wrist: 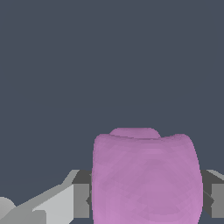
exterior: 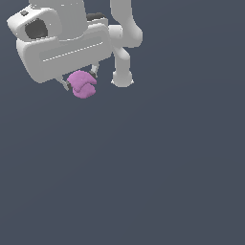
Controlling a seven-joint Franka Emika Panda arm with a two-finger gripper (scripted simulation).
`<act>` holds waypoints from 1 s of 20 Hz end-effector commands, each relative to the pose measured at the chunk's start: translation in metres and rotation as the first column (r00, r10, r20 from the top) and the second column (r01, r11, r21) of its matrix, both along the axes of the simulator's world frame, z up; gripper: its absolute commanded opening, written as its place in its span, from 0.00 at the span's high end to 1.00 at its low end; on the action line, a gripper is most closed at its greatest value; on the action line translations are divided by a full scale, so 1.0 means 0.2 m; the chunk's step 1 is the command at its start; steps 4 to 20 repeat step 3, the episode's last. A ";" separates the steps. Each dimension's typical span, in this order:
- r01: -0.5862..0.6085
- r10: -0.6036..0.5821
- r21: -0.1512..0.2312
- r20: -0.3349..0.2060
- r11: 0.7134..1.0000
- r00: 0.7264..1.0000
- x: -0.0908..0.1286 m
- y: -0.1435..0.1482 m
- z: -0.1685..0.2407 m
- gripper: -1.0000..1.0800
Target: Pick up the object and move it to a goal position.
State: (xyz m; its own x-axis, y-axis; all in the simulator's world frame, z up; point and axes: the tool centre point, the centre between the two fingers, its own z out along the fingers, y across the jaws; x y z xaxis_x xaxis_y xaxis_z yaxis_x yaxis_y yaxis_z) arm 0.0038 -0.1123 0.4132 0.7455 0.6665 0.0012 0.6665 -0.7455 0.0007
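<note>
Between the fingers of the end effector (exterior: 80,79) sits the object (exterior: 82,84), held from both sides, apparently lifted, with no goal marker visible.

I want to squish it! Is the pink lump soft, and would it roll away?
The pink lump probably isn't squishy: it keeps its shape between the pincer fingers. Its rounded, bumpy faces suggest it might wobble rather than roll far. It looks matte, so likely not slippery.

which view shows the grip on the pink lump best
The wrist view: the pink lump fills the space between both fingers, pressed on each side. The exterior view shows the lump small, partly hidden under the gripper.
</note>
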 end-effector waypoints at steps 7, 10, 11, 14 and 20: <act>-0.001 0.001 0.000 -0.001 1.000 1.000 -0.01 -0.01 0.03 1.00; -0.001 0.001 0.000 -0.001 1.000 1.000 -0.01 -0.01 0.03 1.00; -0.001 0.001 0.000 -0.001 1.000 1.000 -0.01 -0.01 0.03 1.00; -0.001 0.001 0.000 -0.001 1.000 1.000 -0.01 -0.01 0.03 1.00; -0.001 0.001 0.000 -0.001 1.000 1.000 -0.01 -0.01 0.03 1.00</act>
